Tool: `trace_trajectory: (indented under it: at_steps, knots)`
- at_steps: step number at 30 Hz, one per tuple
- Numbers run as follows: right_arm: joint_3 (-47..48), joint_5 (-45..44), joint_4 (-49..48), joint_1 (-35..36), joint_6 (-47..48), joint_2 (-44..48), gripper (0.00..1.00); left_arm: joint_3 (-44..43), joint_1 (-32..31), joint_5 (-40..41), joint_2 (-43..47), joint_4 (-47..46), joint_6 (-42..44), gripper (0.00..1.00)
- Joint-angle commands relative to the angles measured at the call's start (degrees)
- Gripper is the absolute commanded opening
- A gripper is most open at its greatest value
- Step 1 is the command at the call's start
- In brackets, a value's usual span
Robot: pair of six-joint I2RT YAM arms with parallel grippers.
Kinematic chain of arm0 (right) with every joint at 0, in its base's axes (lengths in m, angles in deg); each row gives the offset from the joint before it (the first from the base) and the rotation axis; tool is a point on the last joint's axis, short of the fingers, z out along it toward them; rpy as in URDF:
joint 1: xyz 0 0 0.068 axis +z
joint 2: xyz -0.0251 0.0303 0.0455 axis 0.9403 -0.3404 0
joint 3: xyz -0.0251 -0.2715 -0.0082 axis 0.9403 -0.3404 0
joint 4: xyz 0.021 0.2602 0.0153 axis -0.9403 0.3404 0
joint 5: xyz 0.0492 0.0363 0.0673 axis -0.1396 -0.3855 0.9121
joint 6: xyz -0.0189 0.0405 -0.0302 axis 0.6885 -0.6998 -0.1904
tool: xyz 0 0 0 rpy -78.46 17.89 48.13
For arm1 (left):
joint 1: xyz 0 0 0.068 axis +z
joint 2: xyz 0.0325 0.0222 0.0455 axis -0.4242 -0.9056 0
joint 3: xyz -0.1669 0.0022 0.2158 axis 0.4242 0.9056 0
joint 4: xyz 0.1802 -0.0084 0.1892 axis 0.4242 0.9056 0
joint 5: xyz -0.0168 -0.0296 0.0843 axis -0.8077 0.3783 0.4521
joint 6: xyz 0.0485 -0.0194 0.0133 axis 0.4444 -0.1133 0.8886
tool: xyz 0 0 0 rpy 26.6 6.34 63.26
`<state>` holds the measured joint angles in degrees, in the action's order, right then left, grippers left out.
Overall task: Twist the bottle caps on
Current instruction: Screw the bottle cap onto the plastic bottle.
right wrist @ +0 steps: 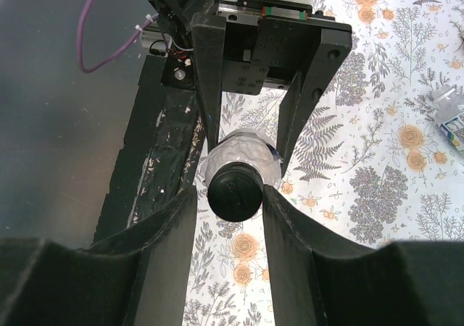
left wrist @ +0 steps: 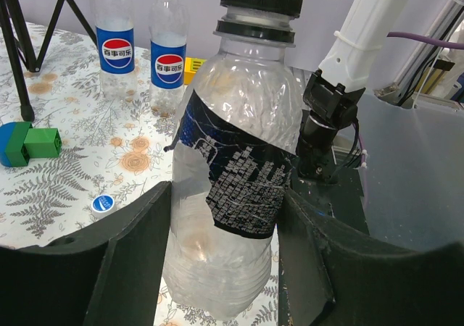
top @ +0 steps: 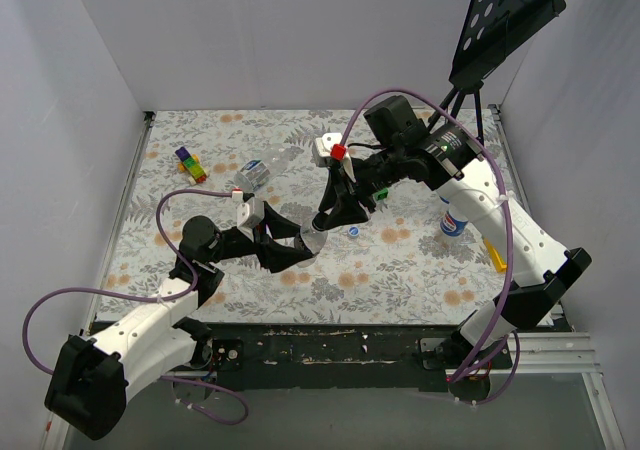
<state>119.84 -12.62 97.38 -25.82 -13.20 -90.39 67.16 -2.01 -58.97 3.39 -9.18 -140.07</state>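
A clear bottle (left wrist: 239, 174) with a dark label stands upright between my left gripper's (left wrist: 226, 195) fingers, which are shut on its body; in the top view this is near the table's middle (top: 305, 238). A black bottle cap (right wrist: 234, 190) sits on its neck. My right gripper (right wrist: 230, 188) straddles that cap from above. One finger touches it and a thin gap shows on the other side. A loose blue cap (top: 353, 232) lies on the table beside the held bottle. Two Pepsi bottles (left wrist: 116, 43) (left wrist: 168, 51) stand at the right, one with a blue cap on. Another bottle (top: 250, 175) lies on its side at the back left.
Coloured toy blocks (top: 190, 163) lie at the back left. A green block (left wrist: 43, 141) joined to a blue one sits near the loose cap. A music stand (top: 505, 20) rises at the back right, with a yellow piece (top: 495, 255) on the table's right side. White walls enclose the table.
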Motion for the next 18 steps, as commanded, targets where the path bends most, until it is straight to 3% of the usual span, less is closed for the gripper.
trace_trajectory:
  at_steps: [1,10,18]
  knots:
    - [0.1,2.5,1.2,0.3,0.3,0.2,0.49,-2.0,0.2,1.2,1.3,-0.3,0.3,0.00]
    - [-2.6,-0.4,-0.8,1.4,-0.5,0.7,0.45,-1.8,0.2,1.9,1.3,-1.6,-1.3,0.00]
    - [-5.2,-3.8,-4.0,2.6,-3.0,2.0,0.13,-1.2,0.2,4.3,1.9,-2.8,-2.6,0.00]
